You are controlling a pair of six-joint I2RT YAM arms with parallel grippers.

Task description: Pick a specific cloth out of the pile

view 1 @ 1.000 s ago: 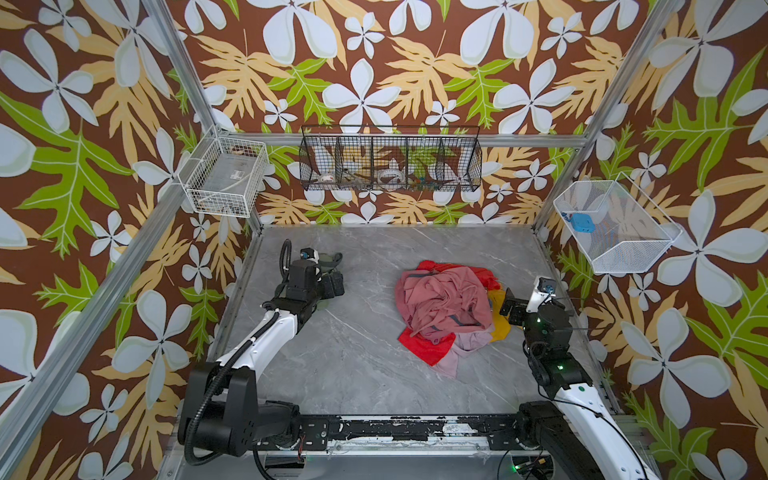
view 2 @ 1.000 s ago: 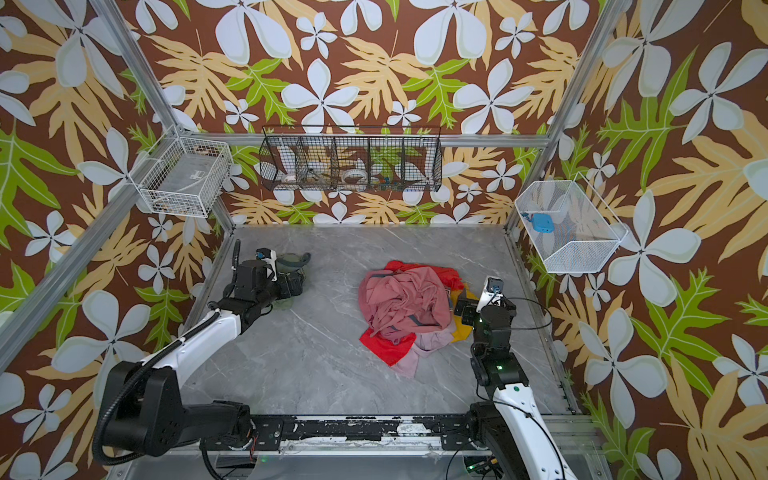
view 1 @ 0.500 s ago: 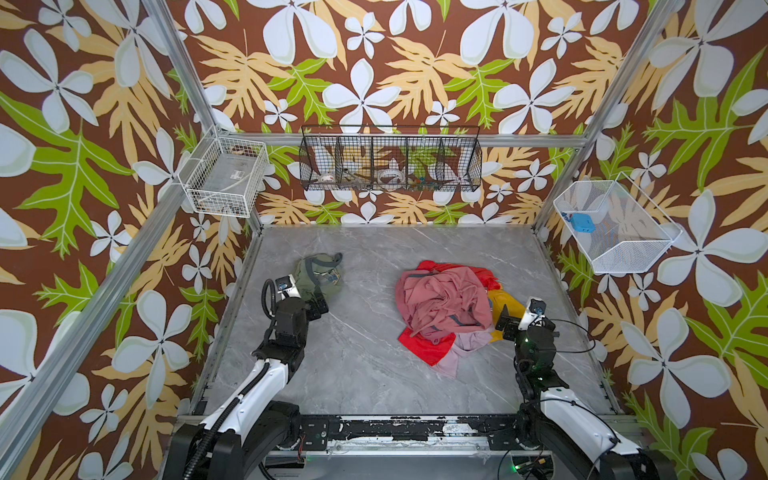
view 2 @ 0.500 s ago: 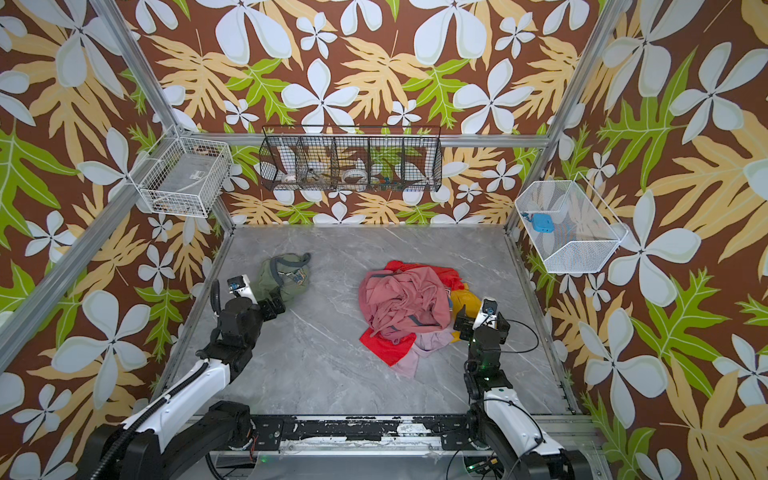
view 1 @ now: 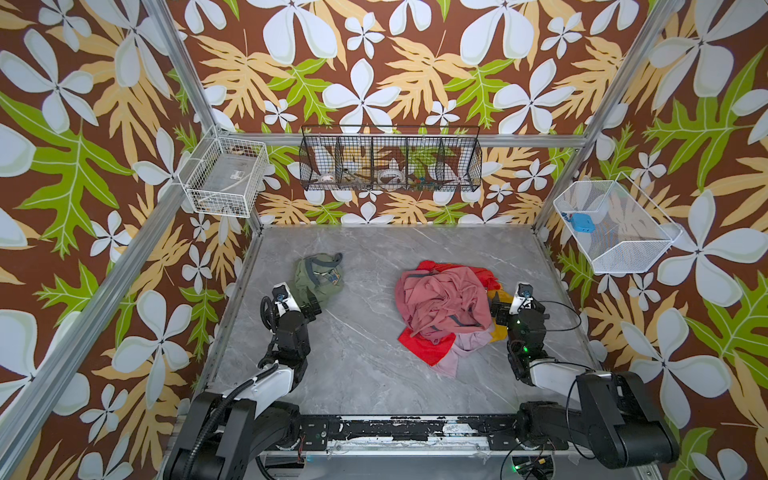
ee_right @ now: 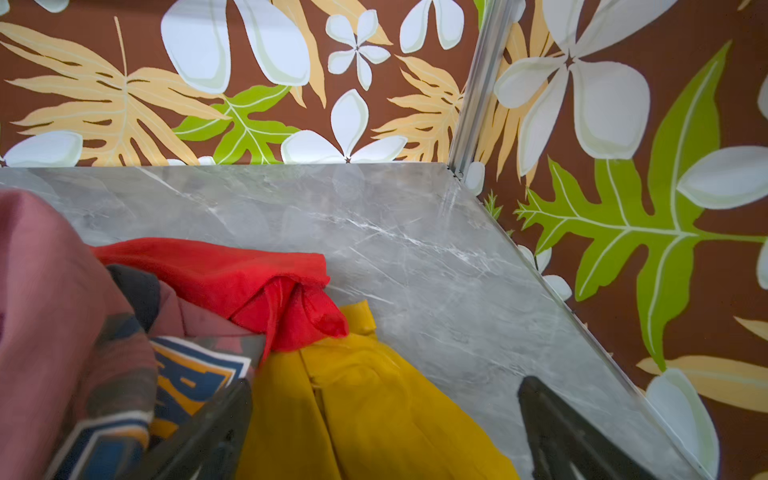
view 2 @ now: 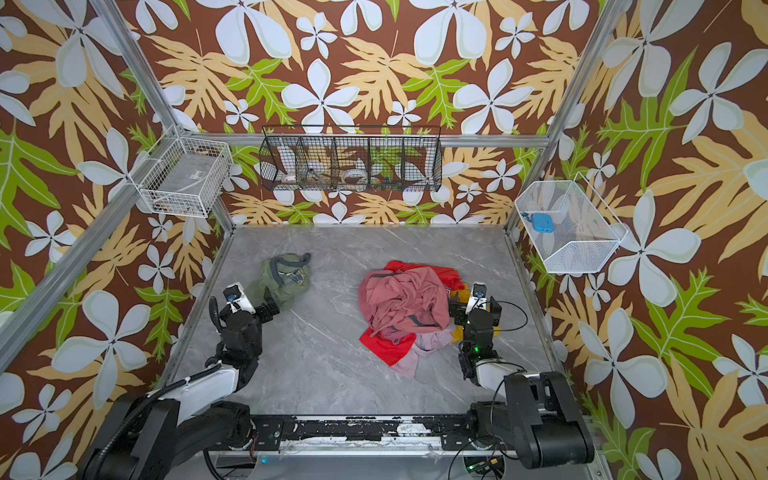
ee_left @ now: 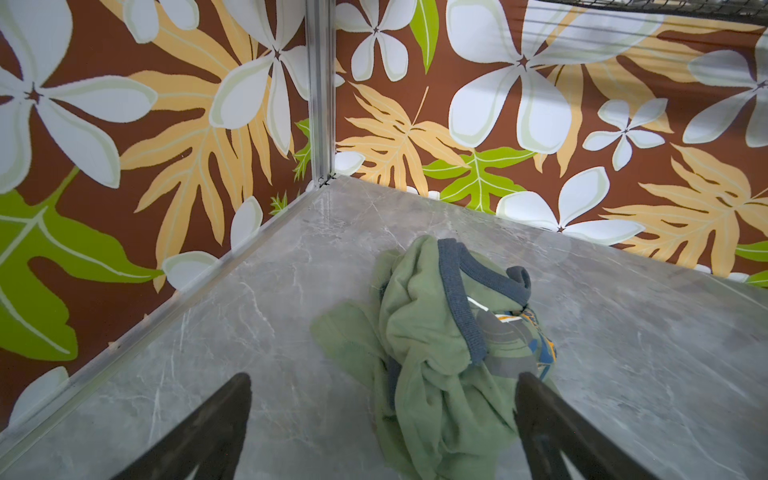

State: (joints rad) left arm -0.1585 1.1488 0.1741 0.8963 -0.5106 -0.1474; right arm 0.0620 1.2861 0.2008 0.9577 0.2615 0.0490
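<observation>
Change from a second ago: the left arm was stretched out over the sage-green, soft-knit shirt-like cloth (view 1: pixel 319 276). It has now pulled back, and the left end effector (view 1: pixel 311 308) sits just beside the cloth's near edge, fingers spread wide, pinching nothing. Left wrist view agrees: both dark fingers (ee_left: pixel 232 399) are apart and the cloth (ee_left: pixel 432 357) is bunched on the grey marble-look desk (view 1: pixel 365 361), ungripped. Cannot tell if a fingertip brushes the fabric. The cloth lies alone, well apart from the heaped pile (view 1: pixel 444 307) of mixed garments, on the pile's left in both top views, with no fabric bridging them. The right arm has folded back too. The right end effector (ee_right: pixel 385 384) hangs at the pile's right edge, fingers spread and empty, above a mustard-yellow garment (ee_right: pixel 374 415). Judgement: the pick-out looks done, with the cloth released clear of the pile. Materials: the cloth is matte, fleecy and crumpled into a lump. Its grey-blue ribbed neck trim (ee_left: pixel 461 299) curls over the top, with a small white label and an orange-blue print (ee_left: pixel 540 347) in a fold. The pile is a soft, lumpy mound. A big dusty-pink garment (view 1: pixel 440 297) with deep folds tops it, a thin bright red cloth (view 1: pixel 424 351) pokes out underneath, and a pale lilac piece (view 1: pixel 457 359) sits at the near edge. The desk is smooth, hard and slightly glossy.
</observation>
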